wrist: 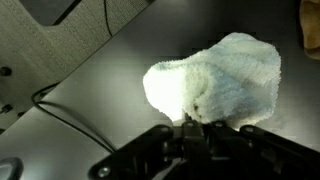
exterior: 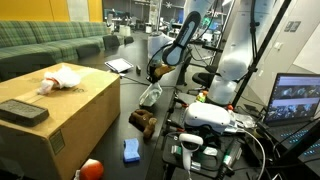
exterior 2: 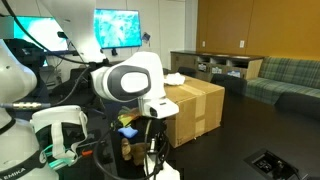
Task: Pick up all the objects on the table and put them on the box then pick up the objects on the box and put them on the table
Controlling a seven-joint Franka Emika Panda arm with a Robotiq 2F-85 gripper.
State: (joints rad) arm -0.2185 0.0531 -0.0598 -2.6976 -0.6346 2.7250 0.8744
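My gripper is shut on a white fluffy cloth, pinching its near edge; the cloth hangs above the dark table. In an exterior view the gripper hovers over the black table with the cloth dangling below it, to the right of the tan cardboard box. On the box lie a white and pink bundle and a flat black device. An orange ball, a blue object and a brown object lie on the table. The box shows behind the arm.
A grey bench with white devices and cables stands to the right, with a laptop beside it. A green sofa is behind the box. A thin black cable crosses the table below the cloth.
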